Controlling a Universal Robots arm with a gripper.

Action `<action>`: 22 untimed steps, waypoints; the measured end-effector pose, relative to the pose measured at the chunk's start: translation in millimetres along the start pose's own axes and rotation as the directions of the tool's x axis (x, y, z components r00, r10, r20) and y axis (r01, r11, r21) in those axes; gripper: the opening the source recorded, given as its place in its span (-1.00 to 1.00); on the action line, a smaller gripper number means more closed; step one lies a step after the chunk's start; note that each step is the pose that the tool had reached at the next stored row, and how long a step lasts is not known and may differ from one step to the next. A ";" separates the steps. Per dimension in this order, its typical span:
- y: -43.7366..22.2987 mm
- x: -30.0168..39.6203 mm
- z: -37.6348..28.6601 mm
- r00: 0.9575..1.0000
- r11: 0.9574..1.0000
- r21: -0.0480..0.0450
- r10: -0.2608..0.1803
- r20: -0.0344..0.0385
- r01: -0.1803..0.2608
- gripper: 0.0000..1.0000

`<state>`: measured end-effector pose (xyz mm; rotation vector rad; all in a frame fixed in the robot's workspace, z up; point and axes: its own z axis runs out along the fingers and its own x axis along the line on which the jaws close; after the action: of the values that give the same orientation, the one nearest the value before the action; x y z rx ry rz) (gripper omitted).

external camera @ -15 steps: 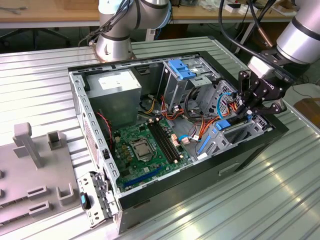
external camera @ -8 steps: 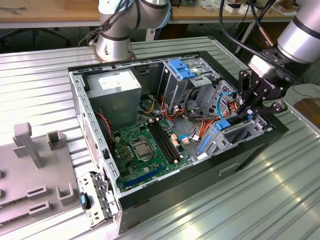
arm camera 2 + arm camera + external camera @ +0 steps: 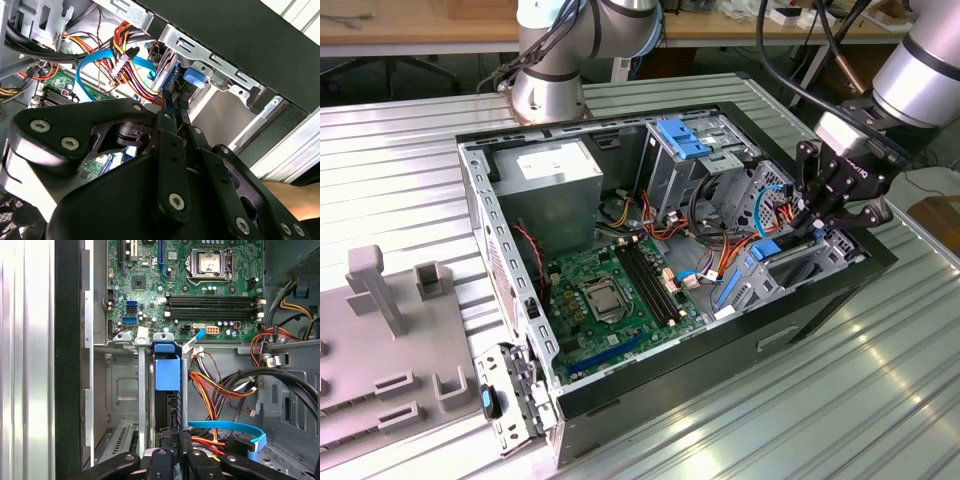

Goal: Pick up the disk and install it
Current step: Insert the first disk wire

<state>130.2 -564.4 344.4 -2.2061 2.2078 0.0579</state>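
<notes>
Exterior view: raised, angled down, whole computer case [image 3: 650, 385] mid-frame.
Wrist views: close inside, behind gripper [image 3: 175, 114]; share the disk [image 3: 166, 372].

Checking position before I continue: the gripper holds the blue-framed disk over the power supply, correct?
Not over the power supply. The gripper holds the blue-framed disk at the drive cage on the exterior view's right, well away from the supply. The exterior view shows this.

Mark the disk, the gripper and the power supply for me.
the disk [image 3: 166, 371]: first wrist view, on its blue carrier face.
gripper [image 3: 174, 112]: second wrist view, midway between its fingertips.
power supply [image 3: 555, 205]: exterior view, on the grey side below the white sticker.
</notes>
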 end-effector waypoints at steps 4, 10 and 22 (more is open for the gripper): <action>0.0 0.1 1.9 1.000 1.000 0.000 0.000 0.000 0.000 -0.66; 0.0 -0.1 -0.2 1.000 1.000 0.000 0.000 0.003 0.000 -0.66; 0.0 -0.2 -4.8 1.000 1.000 0.000 0.000 0.003 0.000 -0.66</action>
<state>130.2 -564.3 349.2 -2.2043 2.2065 0.0610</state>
